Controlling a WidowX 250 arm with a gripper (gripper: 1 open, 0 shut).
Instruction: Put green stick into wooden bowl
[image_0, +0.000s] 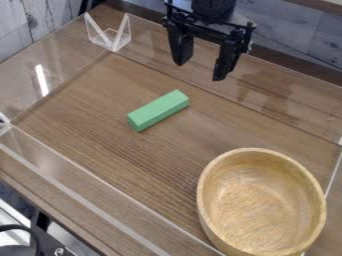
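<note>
Near the middle of the brown wood-grain table (94, 125) lies the small bright green rectangular stick (159, 110) — flat on the surface, long axis running diagonally, nothing touching it. Above and behind it, toward the far edge, hangs the black two-fingered gripper (201, 60), pointing down, fingers spread wide apart and holding nothing. Stick sits below and to the left of the fingertips in the view, clearly apart from them. Large round light tan wooden bowl (262, 201) stands at the near right corner, upright, interior bare — well apart from stick and gripper. Clear plastic walls (54, 75) border the table.
</note>
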